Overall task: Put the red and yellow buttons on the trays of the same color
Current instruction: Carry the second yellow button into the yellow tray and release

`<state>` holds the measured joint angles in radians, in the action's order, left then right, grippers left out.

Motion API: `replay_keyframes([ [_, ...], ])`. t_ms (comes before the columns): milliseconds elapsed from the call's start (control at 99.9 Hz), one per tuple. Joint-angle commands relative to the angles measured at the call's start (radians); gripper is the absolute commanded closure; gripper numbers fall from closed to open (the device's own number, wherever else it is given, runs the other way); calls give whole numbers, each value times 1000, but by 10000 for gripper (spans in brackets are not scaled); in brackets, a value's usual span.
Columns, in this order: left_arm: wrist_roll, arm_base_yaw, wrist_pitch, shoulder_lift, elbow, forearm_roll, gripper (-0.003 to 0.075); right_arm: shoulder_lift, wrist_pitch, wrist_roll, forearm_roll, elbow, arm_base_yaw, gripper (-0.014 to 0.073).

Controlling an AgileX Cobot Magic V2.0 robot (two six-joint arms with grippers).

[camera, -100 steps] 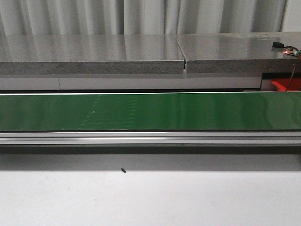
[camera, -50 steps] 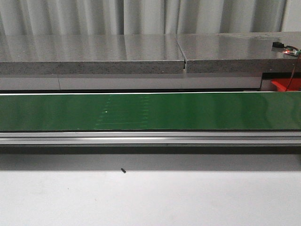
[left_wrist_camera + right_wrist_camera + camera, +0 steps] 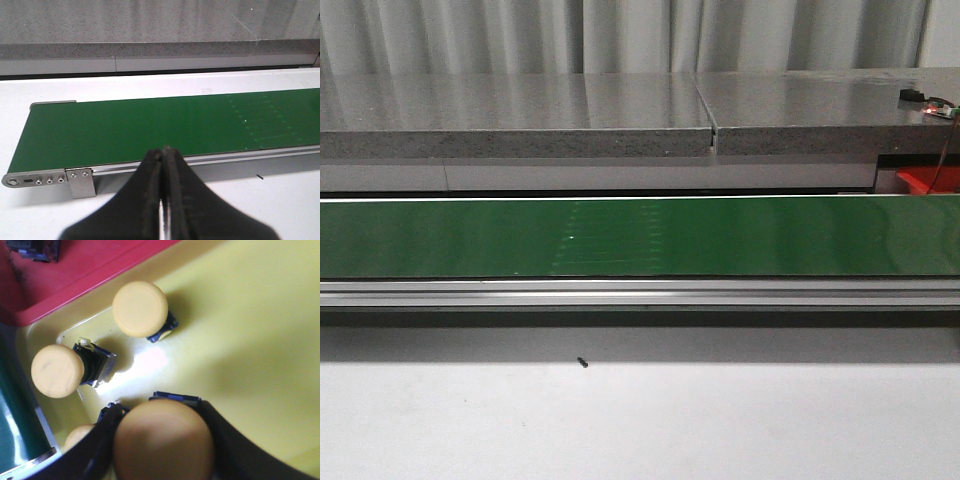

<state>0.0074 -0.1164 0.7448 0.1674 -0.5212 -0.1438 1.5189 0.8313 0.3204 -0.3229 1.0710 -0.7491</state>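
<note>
My right gripper (image 3: 162, 440) is clamped on a yellow button (image 3: 162, 442), cap up, fingers hugging both sides, and I'm holding it right over the yellow tray (image 3: 250, 330). Just beyond my fingertips two more yellow buttons already sit in the tray: one close by near the tray's corner (image 3: 57, 371), another a little farther in (image 3: 140, 309), and a sliver of a fourth (image 3: 79, 436) peeks out beside my finger. Farther off, past the tray's rim, lies the red tray (image 3: 75, 275). My left gripper (image 3: 162, 165) is pressed together on nothing, waiting just short of the green belt (image 3: 150, 125), which carries no button that I can see; past it the grey counter (image 3: 150, 25). The risk here, as I judge it: this corner is crowded, so letting go could drop my button onto a neighbour and tip it, or knock one toward the rim. Releasing from too high could also bounce it over toward the belt edge.
</note>
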Motion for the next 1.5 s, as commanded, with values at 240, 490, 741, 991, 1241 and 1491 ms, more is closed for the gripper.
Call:
replay_keyframes([
  [240,-7,-7,-74,12,-24,-5,741,32,-136,2,-22,-29,-6,422],
  [490,-7,-7,-76,12,-24,-5,741,77,-184,19,-38,-29,-6,422],
  [741,-7,-7,-76,12,-24,-5,741,134,-198,46,-71,-29,-6,422],
  [991,-7,-7,-76,12,-24,-5,741,151,-207,46,-71,-29,-6,420],
  [1241,-7,-7,-76,12,-24,-5,741,151,-200,46,-71,-29,-6,234],
  [1491,-7,-7,-76,12,-24,-5,741,118,-197,46,-72,-27,-6,72],
])
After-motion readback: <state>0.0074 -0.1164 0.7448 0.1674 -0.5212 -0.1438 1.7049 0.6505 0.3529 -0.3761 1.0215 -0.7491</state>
